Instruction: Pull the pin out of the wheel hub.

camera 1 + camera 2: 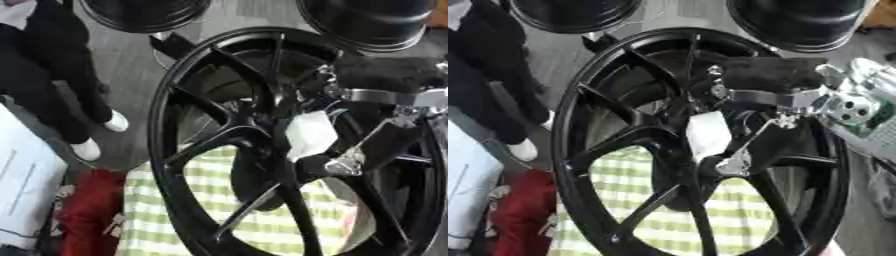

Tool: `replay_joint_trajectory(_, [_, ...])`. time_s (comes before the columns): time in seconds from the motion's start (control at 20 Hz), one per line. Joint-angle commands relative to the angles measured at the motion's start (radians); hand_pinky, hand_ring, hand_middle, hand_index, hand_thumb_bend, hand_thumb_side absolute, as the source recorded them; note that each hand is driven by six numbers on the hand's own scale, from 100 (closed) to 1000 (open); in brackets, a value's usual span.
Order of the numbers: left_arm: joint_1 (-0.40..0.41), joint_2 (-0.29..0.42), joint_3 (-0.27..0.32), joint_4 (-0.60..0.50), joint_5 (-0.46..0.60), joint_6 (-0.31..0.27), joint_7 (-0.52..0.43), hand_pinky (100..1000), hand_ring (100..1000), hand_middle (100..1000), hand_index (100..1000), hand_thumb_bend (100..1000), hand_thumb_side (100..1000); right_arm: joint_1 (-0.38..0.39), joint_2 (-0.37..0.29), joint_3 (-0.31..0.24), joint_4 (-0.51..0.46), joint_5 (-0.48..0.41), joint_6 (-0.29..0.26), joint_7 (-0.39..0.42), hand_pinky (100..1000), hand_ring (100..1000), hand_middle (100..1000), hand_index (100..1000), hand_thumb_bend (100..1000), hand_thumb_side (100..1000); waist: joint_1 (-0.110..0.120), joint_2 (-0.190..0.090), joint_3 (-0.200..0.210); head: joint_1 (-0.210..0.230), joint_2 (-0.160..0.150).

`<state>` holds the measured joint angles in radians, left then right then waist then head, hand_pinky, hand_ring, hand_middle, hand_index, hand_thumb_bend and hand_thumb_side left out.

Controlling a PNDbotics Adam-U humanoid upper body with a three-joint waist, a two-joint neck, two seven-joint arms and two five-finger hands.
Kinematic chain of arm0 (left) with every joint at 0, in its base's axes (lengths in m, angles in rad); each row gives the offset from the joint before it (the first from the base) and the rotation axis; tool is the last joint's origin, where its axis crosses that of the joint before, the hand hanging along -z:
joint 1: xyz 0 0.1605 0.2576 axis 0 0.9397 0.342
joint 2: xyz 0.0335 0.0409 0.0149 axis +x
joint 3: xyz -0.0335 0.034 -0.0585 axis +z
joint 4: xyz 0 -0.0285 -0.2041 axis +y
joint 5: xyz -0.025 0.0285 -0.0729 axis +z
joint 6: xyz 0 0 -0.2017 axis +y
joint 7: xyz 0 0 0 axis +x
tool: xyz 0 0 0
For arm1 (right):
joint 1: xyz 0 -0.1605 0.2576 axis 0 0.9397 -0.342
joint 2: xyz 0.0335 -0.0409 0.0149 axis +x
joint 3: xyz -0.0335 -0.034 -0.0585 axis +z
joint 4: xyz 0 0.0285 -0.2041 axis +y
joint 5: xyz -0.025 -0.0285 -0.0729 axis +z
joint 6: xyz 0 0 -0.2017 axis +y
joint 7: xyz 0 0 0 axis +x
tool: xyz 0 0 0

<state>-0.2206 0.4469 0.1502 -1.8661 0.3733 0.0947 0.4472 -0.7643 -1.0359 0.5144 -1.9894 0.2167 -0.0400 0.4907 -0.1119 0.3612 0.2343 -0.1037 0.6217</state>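
Though set right in among the spokes of the black alloy wheel [160, 130], shows no pin drawn clear yet. Finds the right hand [794, 100] coming in from the right side and lying against the wheel hub [267, 125], black and silver parts crowding the centre. Picks out a white piece [308, 134] standing proud of the hub just below that hand (quite possibly the pin, or a tag on it, but cannot say which). Cannot tell whether the hand is closed on this piece or merely beside it.

Judges the approach done and the grasp at best begun. Leaves the pull itself, and then the carrying clear of the spokes, to be done. Shows no left hand anywhere.

Shows the wheel lying face up over a green-checked cloth [166, 200], with a red bundle [87, 210] to its left and more black rims [144, 12] behind.
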Motion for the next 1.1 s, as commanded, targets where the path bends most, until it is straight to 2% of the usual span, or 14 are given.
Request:
replay_joint_trajectory(0.05, [-0.010, 0.011, 0.002, -0.010, -0.001, 0.002, -0.004, 541, 774, 775, 715, 156, 829, -0.008, -0.024, -0.019, -0.011, 0.029, 0.011, 0.002, 886, 780, 632, 813, 391, 316, 0.006, -0.014, -0.001, 0.003, -0.014])
replay_joint_trajectory(0.4, [-0.011, 0.010, 0.001, -0.011, -0.005, 0.004, -0.007, 542, 774, 776, 715, 156, 829, -0.003, -0.028, -0.022, -0.011, 0.074, 0.029, 0.016, 879, 765, 612, 795, 404, 348, 0.005, -0.015, 0.001, 0.005, -0.017])
replay_joint_trajectory(0.65, [-0.011, 0.009, 0.000, -0.011, -0.006, 0.004, -0.009, 543, 774, 776, 714, 156, 830, 0.007, -0.032, -0.029, -0.011, 0.094, 0.040, 0.036, 874, 751, 584, 772, 382, 354, 0.004, -0.015, 0.001, 0.007, -0.018])
replay_joint_trajectory(0.8, [-0.011, 0.009, -0.001, -0.009, -0.006, 0.005, -0.010, 543, 775, 776, 714, 156, 831, 0.007, -0.032, -0.033, -0.011, 0.085, 0.047, 0.032, 862, 721, 522, 710, 334, 339, 0.005, -0.013, 0.001, 0.008, -0.020])
replay_joint_trajectory(1.0, [-0.012, 0.008, -0.002, -0.009, -0.007, 0.005, -0.012, 544, 775, 777, 714, 156, 830, 0.005, -0.032, -0.036, -0.011, 0.070, 0.056, 0.010, 841, 654, 450, 610, 309, 320, 0.006, -0.012, -0.001, 0.009, -0.022])
replay_joint_trajectory(1.05, [-0.012, 0.009, -0.002, -0.009, -0.007, 0.005, -0.013, 544, 775, 777, 714, 156, 830, 0.006, -0.032, -0.036, -0.011, 0.067, 0.058, 0.007, 841, 654, 450, 610, 309, 320, 0.006, -0.012, -0.001, 0.009, -0.023])
replay_joint_trajectory(1.1, [-0.012, 0.009, -0.002, -0.009, -0.007, 0.005, -0.013, 544, 776, 777, 714, 155, 829, 0.007, -0.032, -0.036, -0.011, 0.062, 0.059, 0.003, 830, 611, 402, 549, 285, 295, 0.007, -0.012, -0.001, 0.009, -0.022])
